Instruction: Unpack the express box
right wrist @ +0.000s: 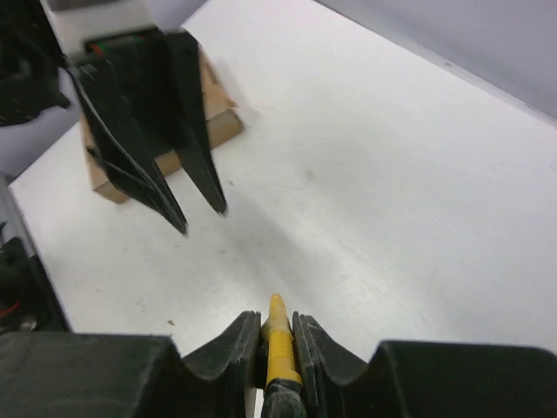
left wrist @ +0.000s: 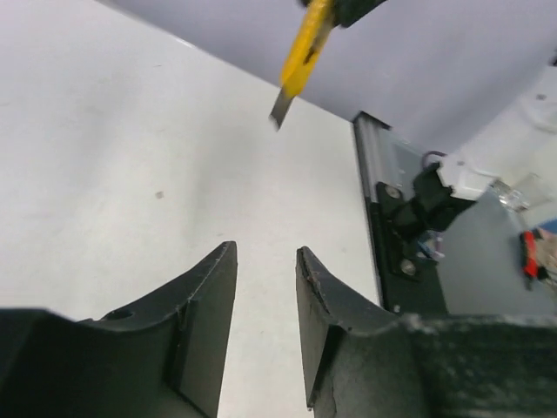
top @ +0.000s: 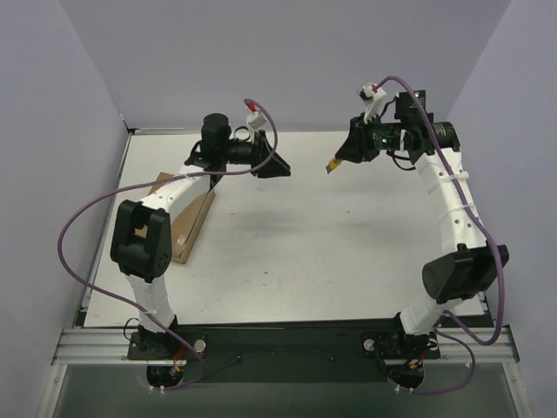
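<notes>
The express box (top: 186, 233), flat brown cardboard, lies on the table's left side, partly under my left arm; the right wrist view shows the box (right wrist: 221, 115) behind the left fingers. My left gripper (top: 277, 167) hangs above the table's back middle, open with nothing between its fingers (left wrist: 265, 251). Facing it from the right, my right gripper (top: 345, 154) is shut on a yellow-handled knife (top: 332, 164). The yellow handle (right wrist: 278, 338) sits pinched between the right fingertips (right wrist: 276, 318). The knife (left wrist: 301, 57) points blade-down in the left wrist view. A gap separates the two grippers.
Purple walls close in the white table (top: 305, 235) on the left, back and right. An aluminium rail (left wrist: 369, 170) runs along the table's front edge, with both arms' bases on it. My left gripper (right wrist: 202, 218) shows in the right wrist view.
</notes>
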Action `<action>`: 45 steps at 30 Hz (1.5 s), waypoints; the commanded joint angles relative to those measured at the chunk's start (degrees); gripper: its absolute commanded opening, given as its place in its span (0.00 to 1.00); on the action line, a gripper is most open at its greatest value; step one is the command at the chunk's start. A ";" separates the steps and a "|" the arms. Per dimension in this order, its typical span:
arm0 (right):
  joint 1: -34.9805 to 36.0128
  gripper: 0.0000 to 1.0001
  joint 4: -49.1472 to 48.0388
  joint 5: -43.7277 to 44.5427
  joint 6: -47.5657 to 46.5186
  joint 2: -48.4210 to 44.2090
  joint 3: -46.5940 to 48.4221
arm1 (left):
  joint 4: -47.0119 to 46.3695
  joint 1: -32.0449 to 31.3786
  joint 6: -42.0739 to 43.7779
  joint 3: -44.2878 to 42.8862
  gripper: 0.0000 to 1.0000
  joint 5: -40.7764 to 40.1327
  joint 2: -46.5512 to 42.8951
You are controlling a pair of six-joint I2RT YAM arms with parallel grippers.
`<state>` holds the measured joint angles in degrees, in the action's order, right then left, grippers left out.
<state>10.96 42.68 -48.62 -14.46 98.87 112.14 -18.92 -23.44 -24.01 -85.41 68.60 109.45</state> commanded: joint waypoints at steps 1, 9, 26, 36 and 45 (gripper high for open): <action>-0.24 0.00 -22.26 9.41 8.90 -11.49 -15.68 | 19.92 4.89 15.21 -2.40 0.44 -7.23 -7.75; 4.51 0.00 -25.10 28.76 10.15 -13.09 -19.15 | 45.54 10.95 42.63 2.15 0.38 -46.85 -19.09; -2.08 0.00 -21.41 4.95 27.20 -2.81 -6.41 | 55.31 41.53 39.75 7.00 0.00 -70.35 -14.00; 1.95 0.00 -16.49 11.59 21.41 -2.28 -7.98 | 52.75 43.75 45.28 6.66 0.00 -68.60 -5.40; 3.45 0.00 -15.61 19.35 15.51 -5.00 -11.93 | 56.88 43.39 48.09 12.10 0.00 -60.18 -5.90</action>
<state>15.11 26.39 -32.21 3.92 96.66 102.28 35.44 19.86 22.31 -75.83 1.74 107.42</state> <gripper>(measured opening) 0.187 0.021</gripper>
